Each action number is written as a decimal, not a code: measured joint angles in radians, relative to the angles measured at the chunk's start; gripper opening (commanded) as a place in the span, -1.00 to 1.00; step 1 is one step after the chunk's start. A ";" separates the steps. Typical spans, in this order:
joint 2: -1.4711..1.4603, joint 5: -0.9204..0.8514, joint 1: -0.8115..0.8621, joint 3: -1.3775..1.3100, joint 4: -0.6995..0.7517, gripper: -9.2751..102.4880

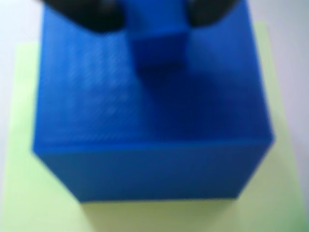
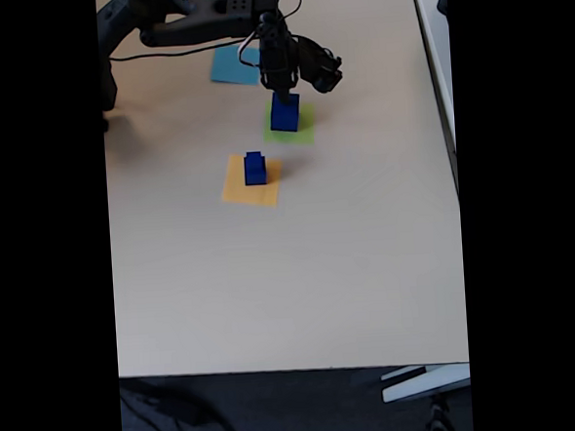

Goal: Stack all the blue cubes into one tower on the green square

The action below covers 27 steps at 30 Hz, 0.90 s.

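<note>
Wrist view blurred, hand (image 1: 155,19) cut off, small cube (image 1: 157,46) between fingers

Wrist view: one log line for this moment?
pincer: shut on small blue cube | over large blue cube | base: green square | stack unfinished

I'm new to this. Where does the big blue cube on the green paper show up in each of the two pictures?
Wrist view: the big blue cube fills the middle of the picture, with a smaller blue cube at its top, between the dark end effector fingers.
Fixed view: it sits upper centre, right under the end effector.
Shared landmark: the green square under it.
</note>
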 measured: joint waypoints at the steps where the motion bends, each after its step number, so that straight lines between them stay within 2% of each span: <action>1: 0.000 0.000 0.000 0.000 0.000 -0.73; 10: 0.000 -0.009 0.000 0.000 0.000 -0.43; 21: 0.000 -0.055 0.000 -0.003 0.000 -0.41; 27: 0.002 -0.097 -0.008 -0.092 0.000 -0.41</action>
